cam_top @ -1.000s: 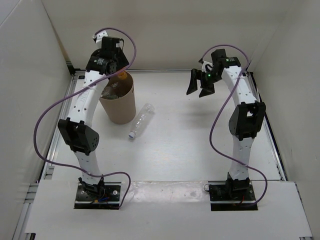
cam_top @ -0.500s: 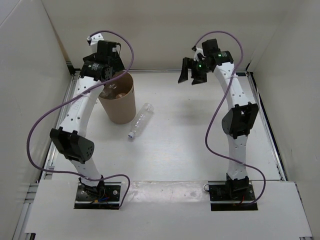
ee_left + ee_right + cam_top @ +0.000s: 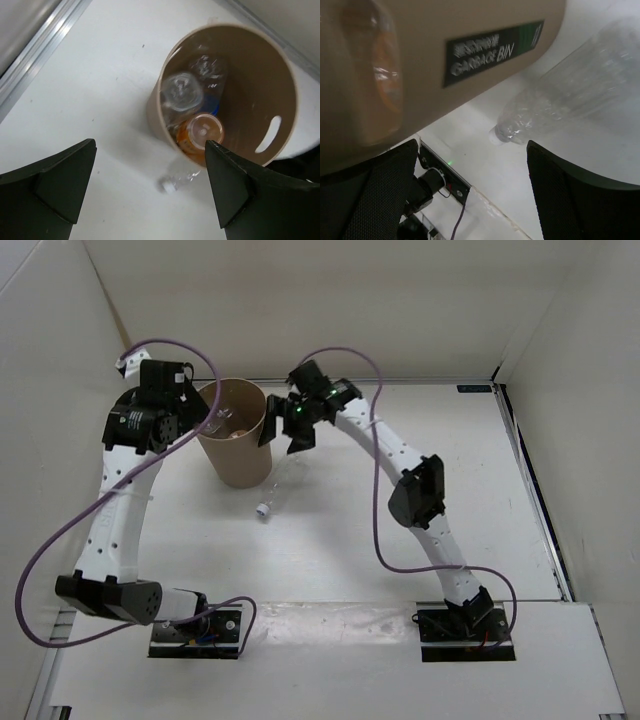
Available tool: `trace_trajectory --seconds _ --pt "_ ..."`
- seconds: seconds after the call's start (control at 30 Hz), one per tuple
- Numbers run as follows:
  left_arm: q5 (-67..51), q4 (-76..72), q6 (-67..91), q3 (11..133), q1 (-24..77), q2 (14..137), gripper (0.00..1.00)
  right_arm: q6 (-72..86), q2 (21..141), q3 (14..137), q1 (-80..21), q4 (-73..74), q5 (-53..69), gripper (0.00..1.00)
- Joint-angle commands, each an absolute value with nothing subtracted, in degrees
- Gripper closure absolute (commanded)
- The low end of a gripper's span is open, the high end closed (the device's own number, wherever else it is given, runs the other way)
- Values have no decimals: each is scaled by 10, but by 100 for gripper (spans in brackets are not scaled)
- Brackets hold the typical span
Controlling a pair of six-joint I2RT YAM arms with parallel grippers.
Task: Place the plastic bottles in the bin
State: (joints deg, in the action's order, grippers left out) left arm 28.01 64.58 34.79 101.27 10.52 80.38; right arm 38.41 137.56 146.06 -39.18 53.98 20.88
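Note:
The brown bin [image 3: 238,455] stands at the back left, and in the left wrist view its rim [image 3: 161,88] is seen from above. Inside lie a short orange bottle [image 3: 202,132], a clear bottle [image 3: 182,91] and one with a blue label [image 3: 211,75]. My left gripper [image 3: 150,145] hangs open and empty above the bin's left side. A plain clear bottle [image 3: 271,492] lies on the table beside the bin, its white cap [image 3: 495,136] towards the arms. My right gripper [image 3: 283,438] is open just above that bottle [image 3: 570,95], close to the bin wall [image 3: 445,25].
White walls enclose the table on three sides. An aluminium rail [image 3: 40,55] runs along the left edge. The bin carries a black "GARBAGE BIN" label [image 3: 492,50]. Purple cables [image 3: 375,510] loop off both arms.
My left gripper opened above the bin, the orange bottle now lies inside, and the arm drew back left. The right arm swung from the far right across to the bin and the lying bottle.

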Motion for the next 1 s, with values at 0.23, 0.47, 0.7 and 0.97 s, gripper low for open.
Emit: trace_trajectory --seconds 0.23,0.47,0.7,0.97 --pt "235 684 366 909 82 715 0 452 1388 1474 -428 595 140 10" --pt "216 678 365 877 66 692 0 454 1372 1459 -423 607 126 10" --pt "201 693 360 882 60 701 0 608 1361 1430 -417 667 12 10" --pt "193 714 377 884 59 715 0 627 1391 1403 -405 596 119 10"
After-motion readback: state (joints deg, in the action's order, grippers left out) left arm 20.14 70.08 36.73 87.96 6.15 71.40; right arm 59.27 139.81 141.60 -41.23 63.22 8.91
